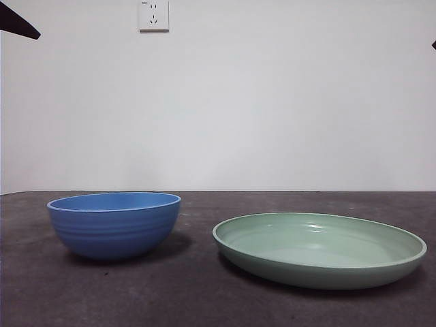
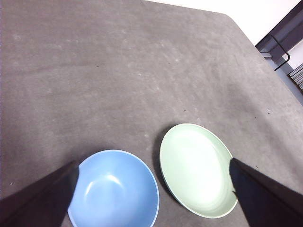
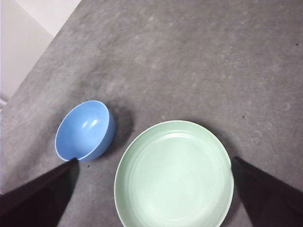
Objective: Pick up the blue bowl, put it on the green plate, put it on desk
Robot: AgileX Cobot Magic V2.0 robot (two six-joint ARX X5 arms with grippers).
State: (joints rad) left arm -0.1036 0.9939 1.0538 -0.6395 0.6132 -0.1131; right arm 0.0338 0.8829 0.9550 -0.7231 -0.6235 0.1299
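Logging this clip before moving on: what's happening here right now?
Nothing is being handled yet. The blue bowl sits empty on the desk, beside the green plate and apart from it. The plate is empty too. Both arms hover high above: the left gripper over both dishes, the right gripper mostly over the plate. Both have fingers spread wide, holding nothing.

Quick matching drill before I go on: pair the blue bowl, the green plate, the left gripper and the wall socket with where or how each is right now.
Things:
1. blue bowl
2. green plate
3. left gripper
4. wall socket

States:
A. open, high above both dishes
B. on the white wall, above the bowl
C. empty, standing on the desk beside the plate
D. empty, wide and shallow, not touching the bowl

Pairs: 1-C, 2-D, 3-A, 4-B
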